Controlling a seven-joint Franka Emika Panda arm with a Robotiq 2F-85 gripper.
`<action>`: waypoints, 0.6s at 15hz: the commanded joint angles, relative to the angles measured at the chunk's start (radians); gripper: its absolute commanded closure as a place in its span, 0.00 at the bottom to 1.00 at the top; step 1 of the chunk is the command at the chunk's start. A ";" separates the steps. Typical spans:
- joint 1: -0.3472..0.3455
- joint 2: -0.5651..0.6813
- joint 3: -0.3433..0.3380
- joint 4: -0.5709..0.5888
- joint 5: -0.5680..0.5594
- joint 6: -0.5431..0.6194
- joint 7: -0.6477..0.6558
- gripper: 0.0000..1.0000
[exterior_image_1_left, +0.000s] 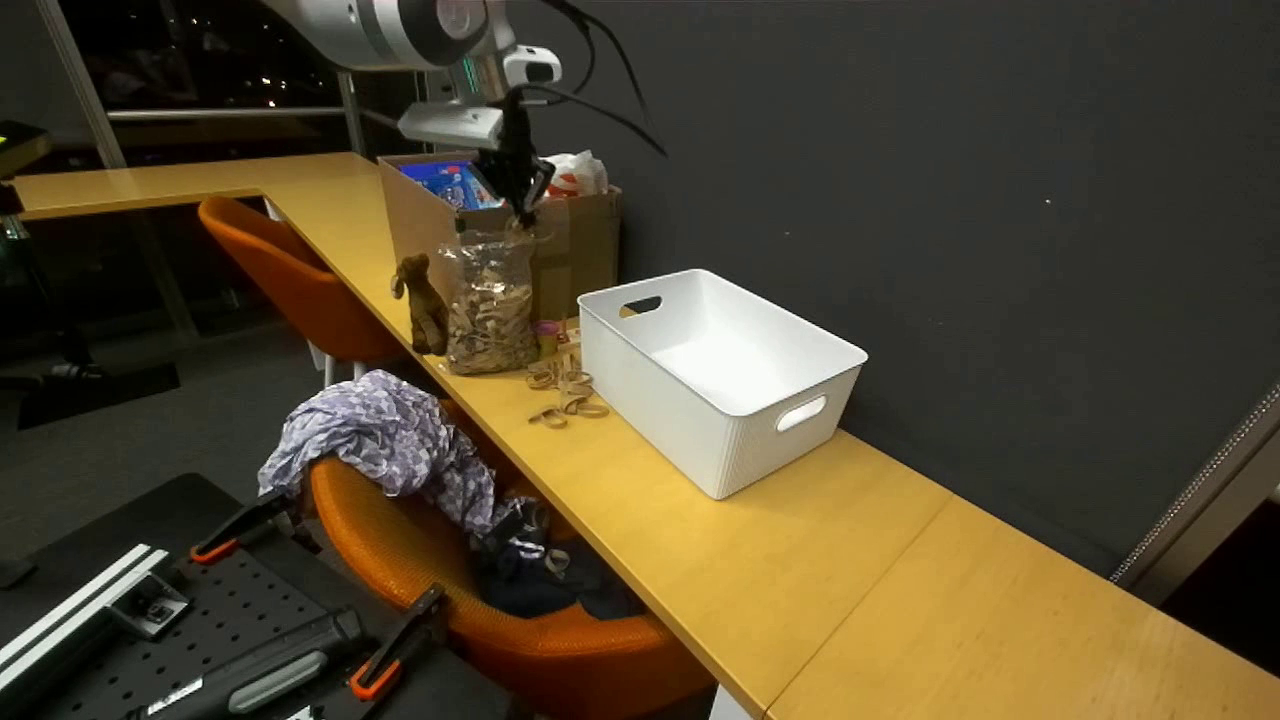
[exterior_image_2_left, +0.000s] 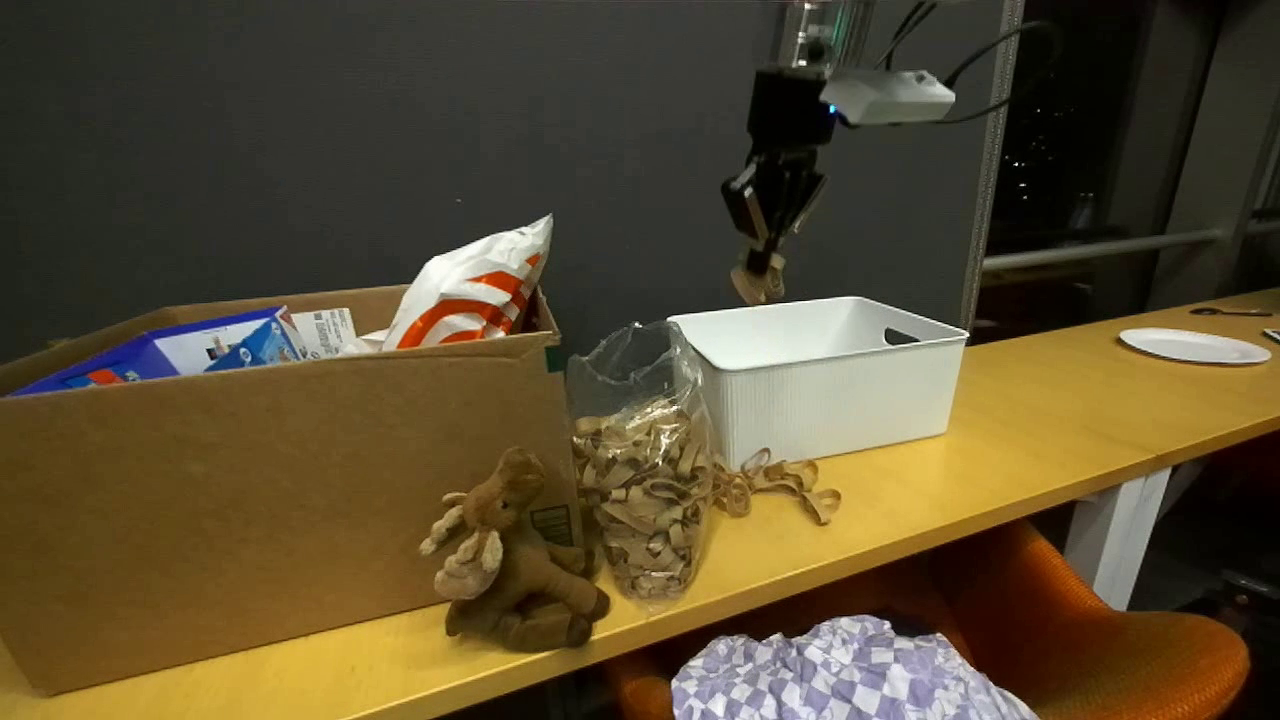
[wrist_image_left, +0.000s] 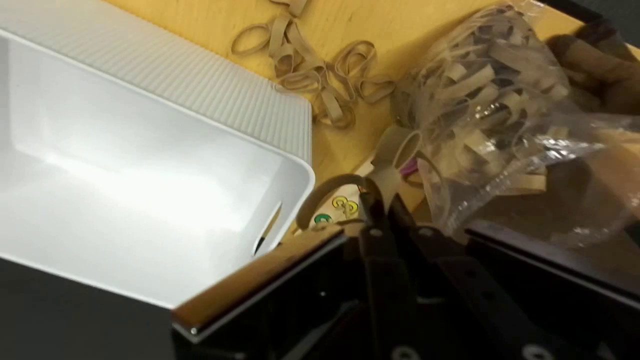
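Observation:
My gripper (exterior_image_2_left: 766, 262) is shut on a tan rubber band (exterior_image_2_left: 745, 285), pointing down. Loops of the band (wrist_image_left: 387, 182) stick out around the fingertips in the wrist view; whether it is one band or more I cannot tell. In an exterior view the gripper hangs above the far rim of a white ribbed bin (exterior_image_2_left: 850, 400). The bin's inside (wrist_image_left: 100, 175) looks bare in the wrist view. Beside the bin stands an open clear bag of tan bands (exterior_image_2_left: 650, 500). Several loose bands (wrist_image_left: 300, 77) lie in a tangle on the table between bag and bin.
A cardboard box (exterior_image_2_left: 300, 500) with packages and a white-orange bag (exterior_image_2_left: 470, 290) stands behind the clear bag. A brown plush moose (exterior_image_2_left: 530, 590) sits at the table edge. Purple checked cloth (exterior_image_1_left: 370, 430) drapes an orange chair. A white plate (exterior_image_2_left: 1195, 347) lies farther along.

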 joint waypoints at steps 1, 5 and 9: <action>0.030 -0.034 0.016 0.039 -0.046 -0.020 0.004 0.99; 0.048 0.029 0.049 0.088 -0.038 0.006 -0.038 0.99; 0.065 0.113 0.066 0.120 -0.043 0.016 -0.081 0.99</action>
